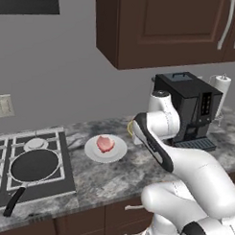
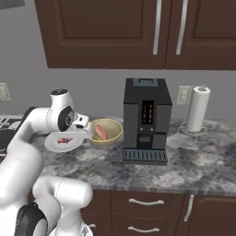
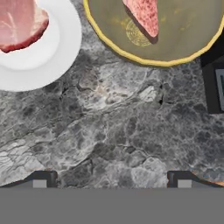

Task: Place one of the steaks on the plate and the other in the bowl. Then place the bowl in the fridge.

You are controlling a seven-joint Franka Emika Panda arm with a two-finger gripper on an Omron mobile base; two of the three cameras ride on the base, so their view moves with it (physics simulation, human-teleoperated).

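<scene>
My gripper [image 3: 112, 177] hangs over bare grey marbled countertop [image 3: 118, 131], its two dark fingertips [image 3: 41, 178] set wide apart near the bottom corners of the hand view with nothing between them; I am holding nothing. Ahead of the fingertips lies the white plate [image 3: 52, 65] with one steak [image 3: 19, 22] resting on it, pinkish-red with paler streaks; just beside it, apart from it, sits the yellowish-tan bowl [image 3: 183, 39] with the other steak [image 3: 144, 15] lying inside. In the left base view the plate [image 1: 92, 149] and its steak [image 1: 105, 144] sit on the counter between the stove [image 1: 64, 175] and my arm; a black frying pan [image 1: 33, 165] rests on a burner. In the right base view the bowl [image 2: 113, 136] stands just left of the black coffee machine [image 2: 146, 120], its steak [image 2: 101, 132] leaning against the inner wall; the plate [image 2: 53, 144] is partly hidden behind my arm; a paper towel roll [image 2: 198, 109] stands upright further right, under dark wooden cabinets [image 2: 106, 32].
</scene>
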